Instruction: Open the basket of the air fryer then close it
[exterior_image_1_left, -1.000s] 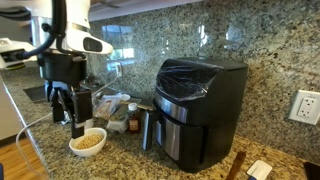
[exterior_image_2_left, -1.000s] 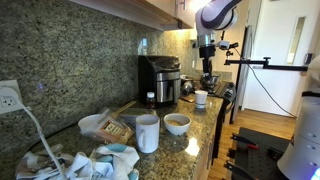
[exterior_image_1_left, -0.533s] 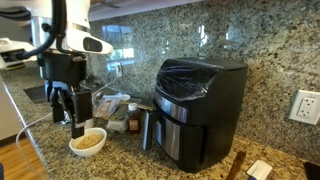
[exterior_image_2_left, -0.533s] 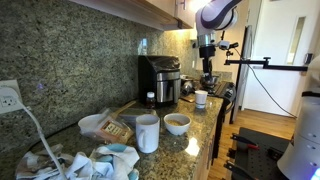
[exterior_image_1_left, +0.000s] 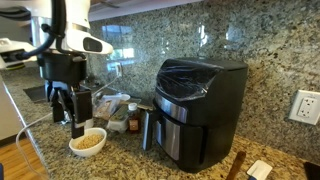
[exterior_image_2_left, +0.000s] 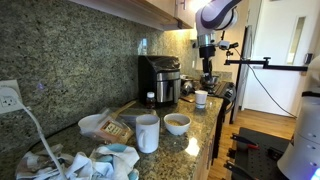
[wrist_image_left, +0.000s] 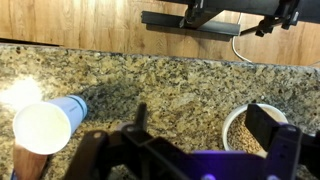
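Exterior views, both: air fryer (exterior_image_1_left: 203, 108) (exterior_image_2_left: 158, 77), black and boxy, glossy top, silver front band. It stands at the back edge of the tabletop (exterior_image_1_left: 125, 160), against the granite wall.

Basket (exterior_image_1_left: 186, 138): lower front of the fryer, seated fully in, face flush with the body. Its black handle (exterior_image_1_left: 148, 128) sticks out toward the front edge of the tabletop.

Gripper (exterior_image_1_left: 68, 118) (exterior_image_2_left: 207, 72): hangs upright above the tabletop, well apart from the fryer and clear of the handle, nearer the front edge.

Fingers (wrist_image_left: 268, 128): in the wrist view they stand wide apart with bare granite between them, holding nothing.

Bowl of grains (exterior_image_1_left: 88, 142) (wrist_image_left: 243, 128): white, on the tabletop just below and beside the gripper. In the wrist view one finger overlaps its rim.

White cup (wrist_image_left: 45, 126): in the wrist view, on the granite at the far side from the bowl.

Snack bag (exterior_image_1_left: 113, 104): near the back edge, between the gripper and the fryer.

Wall outlet (exterior_image_1_left: 305, 106): white, on the granite wall past the fryer.
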